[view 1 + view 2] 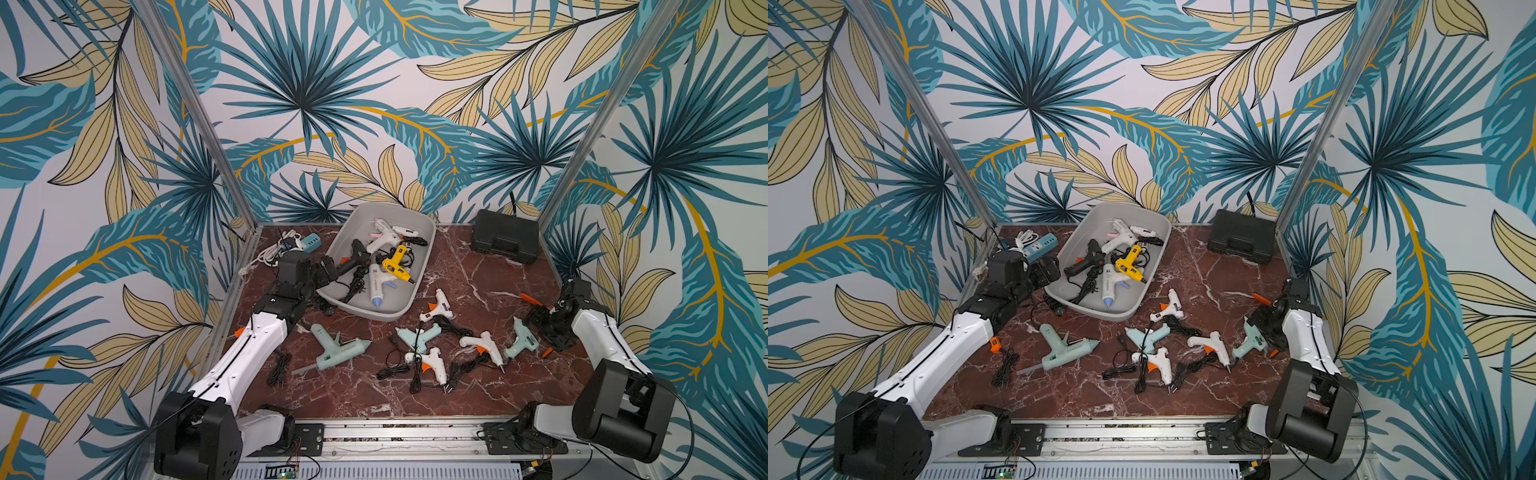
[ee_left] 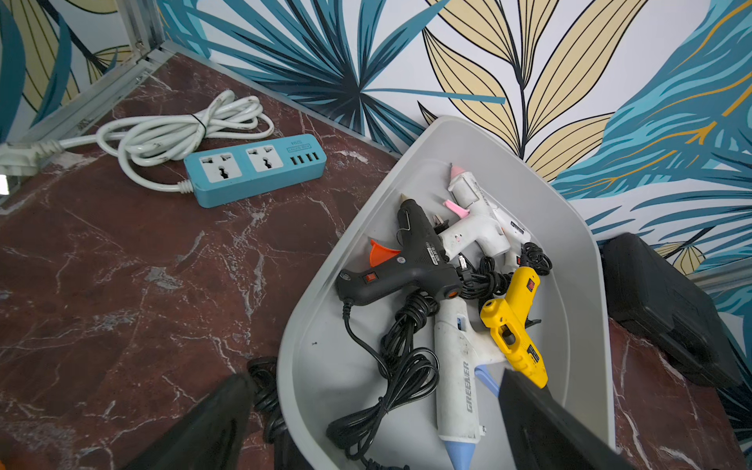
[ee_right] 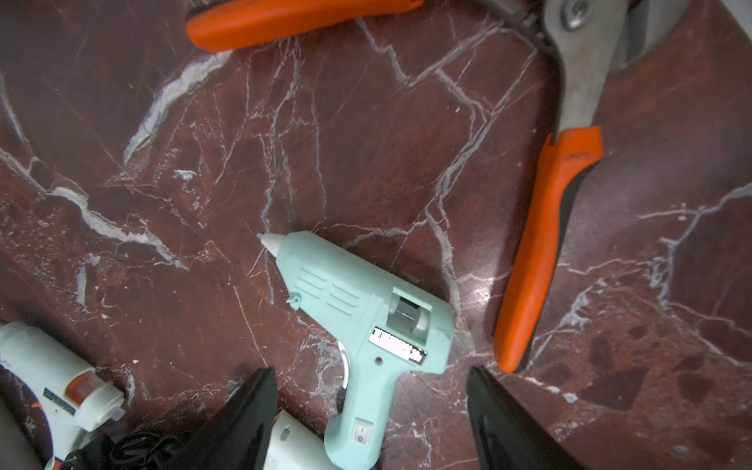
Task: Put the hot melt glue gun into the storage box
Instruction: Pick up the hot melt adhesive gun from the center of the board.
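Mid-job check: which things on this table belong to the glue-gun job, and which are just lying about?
Job:
- storage box
- mint glue gun, below the tips of the open right pincer
- other loose guns, e.g. large mint glue gun, white glue gun

Lying about:
- blue power strip
- black hard case
- orange-handled shears

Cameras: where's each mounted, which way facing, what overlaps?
Both top views: high at the cell's front, looking down toward the back wall; left arm and right arm show.
Left wrist: on the left arm, looking down into the storage box, power strip beyond; left gripper open at frame edge.
Right wrist: on the right arm, looking down at the mint glue gun and orange-handled cutters; right gripper open above the gun.
Shared: storage box in top views and left wrist; mint glue gun in top views and right wrist.
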Controlling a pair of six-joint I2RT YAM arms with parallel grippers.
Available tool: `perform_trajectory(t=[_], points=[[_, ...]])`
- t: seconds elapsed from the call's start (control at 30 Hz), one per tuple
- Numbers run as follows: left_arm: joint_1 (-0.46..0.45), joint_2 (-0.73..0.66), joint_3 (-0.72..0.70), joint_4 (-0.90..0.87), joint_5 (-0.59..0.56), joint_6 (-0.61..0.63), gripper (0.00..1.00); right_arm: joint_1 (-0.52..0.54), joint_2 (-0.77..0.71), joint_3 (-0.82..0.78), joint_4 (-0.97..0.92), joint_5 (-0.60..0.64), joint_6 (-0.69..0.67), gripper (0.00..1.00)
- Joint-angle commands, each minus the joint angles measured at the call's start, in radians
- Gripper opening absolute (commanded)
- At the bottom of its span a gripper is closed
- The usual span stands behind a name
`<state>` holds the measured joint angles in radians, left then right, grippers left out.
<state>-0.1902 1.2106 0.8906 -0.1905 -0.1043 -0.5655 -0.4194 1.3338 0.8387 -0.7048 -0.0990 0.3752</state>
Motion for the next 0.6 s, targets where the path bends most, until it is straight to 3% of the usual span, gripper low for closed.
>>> perform_trajectory(t=[0.0, 0.3, 0.57], points=[[0.008, -0.009, -0.015, 0.023, 0.021, 0.026, 1.00, -0.006, -0.034, -0.057, -0.037, -0.029, 0.040, 0.76], [0.009, 0.020, -0.025, 0.077, 0.040, 0.055, 1.00, -0.003, -0.198, -0.235, -0.017, -0.032, 0.162, 0.74], [0.008, 0.057, -0.005, 0.090, 0.100, 0.053, 1.00, 0.036, -0.211, -0.285, 0.073, -0.058, 0.236, 0.70]])
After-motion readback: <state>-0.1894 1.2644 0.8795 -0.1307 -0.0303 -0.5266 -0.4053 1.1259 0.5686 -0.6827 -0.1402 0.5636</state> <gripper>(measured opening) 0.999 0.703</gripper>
